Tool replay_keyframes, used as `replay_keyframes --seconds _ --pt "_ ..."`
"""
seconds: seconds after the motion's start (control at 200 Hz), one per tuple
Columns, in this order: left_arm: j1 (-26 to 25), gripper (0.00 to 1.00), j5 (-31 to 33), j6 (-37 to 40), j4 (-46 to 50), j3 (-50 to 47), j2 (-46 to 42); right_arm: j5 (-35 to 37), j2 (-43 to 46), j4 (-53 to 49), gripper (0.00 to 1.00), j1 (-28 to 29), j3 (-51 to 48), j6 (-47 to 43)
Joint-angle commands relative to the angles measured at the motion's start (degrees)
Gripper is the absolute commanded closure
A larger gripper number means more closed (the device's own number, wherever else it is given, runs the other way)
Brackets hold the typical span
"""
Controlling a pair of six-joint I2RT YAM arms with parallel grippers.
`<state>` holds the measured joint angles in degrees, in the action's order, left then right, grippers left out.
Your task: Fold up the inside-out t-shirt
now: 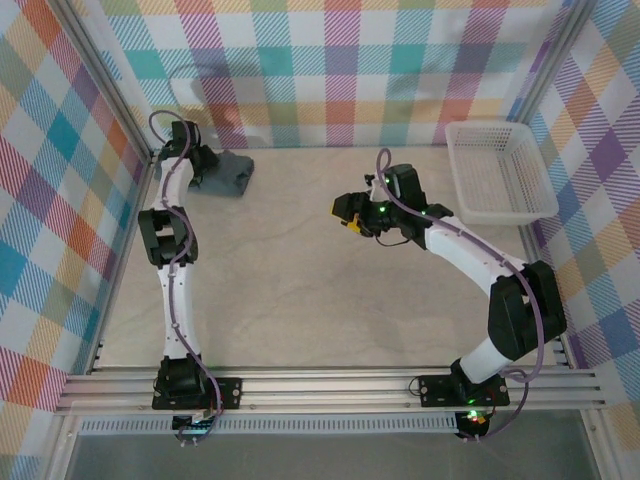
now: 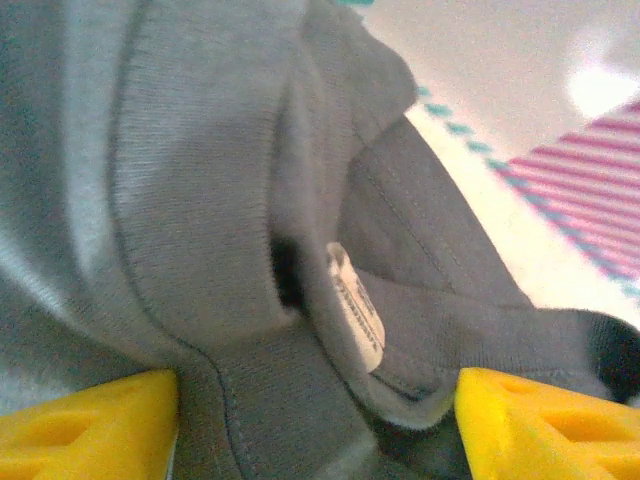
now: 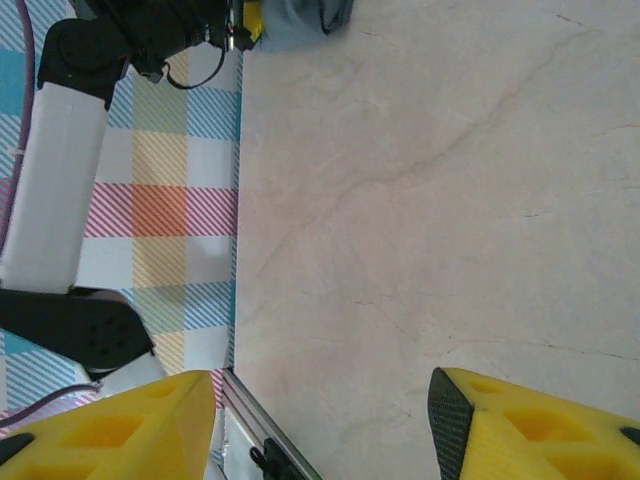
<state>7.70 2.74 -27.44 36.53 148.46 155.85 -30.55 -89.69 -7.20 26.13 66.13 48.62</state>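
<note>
Tag (image 2: 356, 306) — small, white, print too blurred to read — on grey t-shirt (image 2: 200, 200).

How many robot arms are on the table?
2. The left arm reaches to the far left corner, over the grey t-shirt. The right arm bends toward the middle of the table, left of the white basket. None looks hidden.

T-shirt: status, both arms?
Left tool open, fingers astride bunched shirt by tag. Right tool open over table, empty. Shirt in far-left corner, not yet folded. Far-right basket out of the way.
</note>
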Motion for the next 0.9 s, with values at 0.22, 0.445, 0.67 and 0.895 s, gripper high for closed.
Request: replay_keyframes --seconds 0.22,0.445,0.67,0.895 --pt "-0.2 0.12 -4.9 -0.3 -3.5 -10.5 -10.9 -0.7 0.1 -5.9 0.41 -3.0 4.1 -5.4" --pt "-0.5 0.06 -5.1 -4.5 -23.9 -56.3 -49.7 6.3 10.2 -10.1 0.35 -8.1 -0.3 -12.6" --pt "-7.6 0.01 3.4 0.5 -31.3 -94.2 -88.6 31.1 28.6 -3.8 0.24 -12.0 -18.2 -25.8" --pt "-16.6 0.0 20.8 15.1 -39.4 -119.3 -107.6 55.5 35.3 21.0 0.0 -12.8 -42.4 -47.0"
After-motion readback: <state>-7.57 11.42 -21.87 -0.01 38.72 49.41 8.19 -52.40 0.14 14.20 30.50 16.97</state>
